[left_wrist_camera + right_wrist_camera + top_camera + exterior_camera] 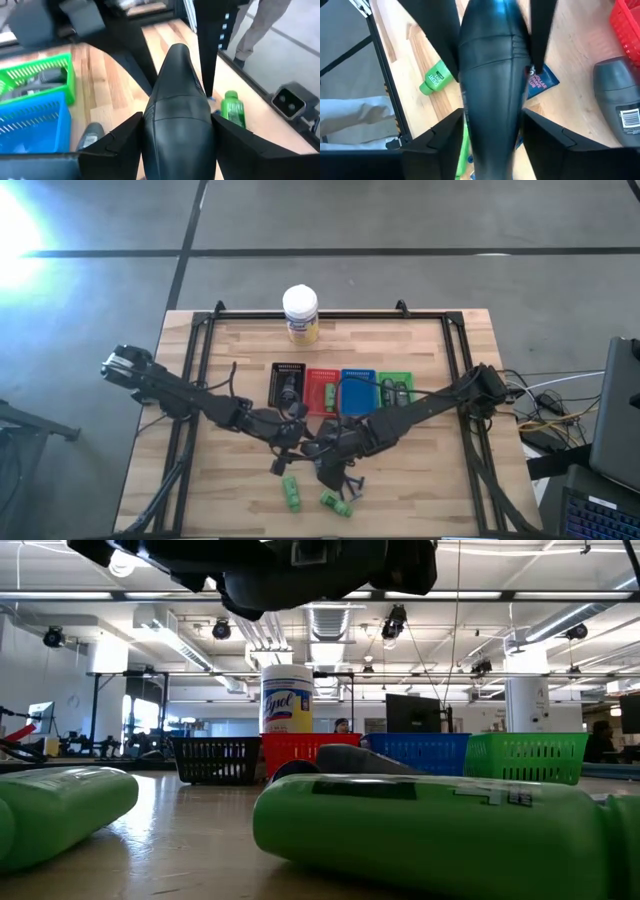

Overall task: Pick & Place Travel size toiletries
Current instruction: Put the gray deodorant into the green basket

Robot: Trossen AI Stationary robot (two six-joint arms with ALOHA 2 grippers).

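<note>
Both grippers, left [290, 442] and right [325, 452], meet at the table's front centre around one dark, glossy tapered tube [176, 107]; the left one most likely holds it. Two bright green plastic bottles [291, 492] lie flat just beside, nearer the wooden table's [430, 490] front edge.

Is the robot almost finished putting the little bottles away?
Not yet. Some things already lie in the green tray and the black tray. Right now both tools, left and right, meet over the table's front, each seeming to grip one dark tube. Still waiting on the wood: two green bottles and a dark grey container beside the red tray.
</note>
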